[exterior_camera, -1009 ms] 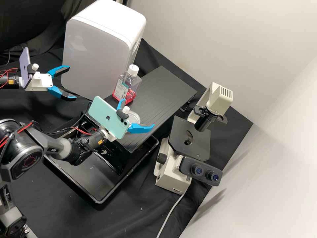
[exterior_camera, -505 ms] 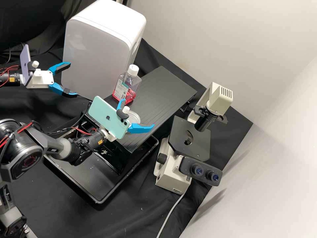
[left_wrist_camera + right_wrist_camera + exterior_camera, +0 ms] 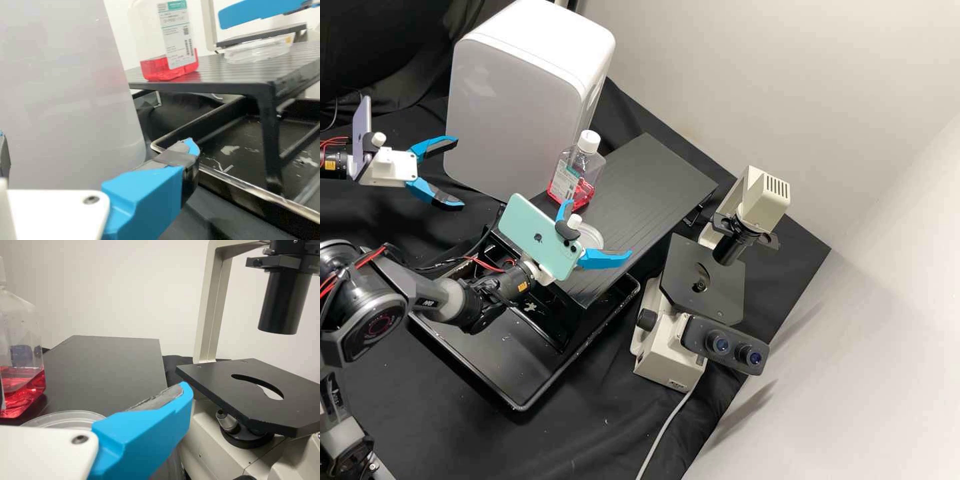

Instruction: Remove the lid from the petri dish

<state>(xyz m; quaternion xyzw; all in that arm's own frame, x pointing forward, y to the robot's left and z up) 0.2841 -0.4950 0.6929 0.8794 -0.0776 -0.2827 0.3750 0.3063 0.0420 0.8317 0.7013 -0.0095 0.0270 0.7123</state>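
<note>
A clear plastic bottle of red liquid with a white cap point(image 3: 573, 175) is set on a flat black raised shelf point(image 3: 653, 187), which is placed over a shallow black tray point(image 3: 513, 363), between a big white rounded box point(image 3: 527, 93) and a white and black microscope point(image 3: 707, 300).

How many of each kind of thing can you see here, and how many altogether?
Grippers: 2 (left gripper, right gripper)
Petri dish: 1
Bottle of red liquid: 1
Microscope: 1
White box: 1
Black platform: 1
Black tray: 1
Total: 8
</note>
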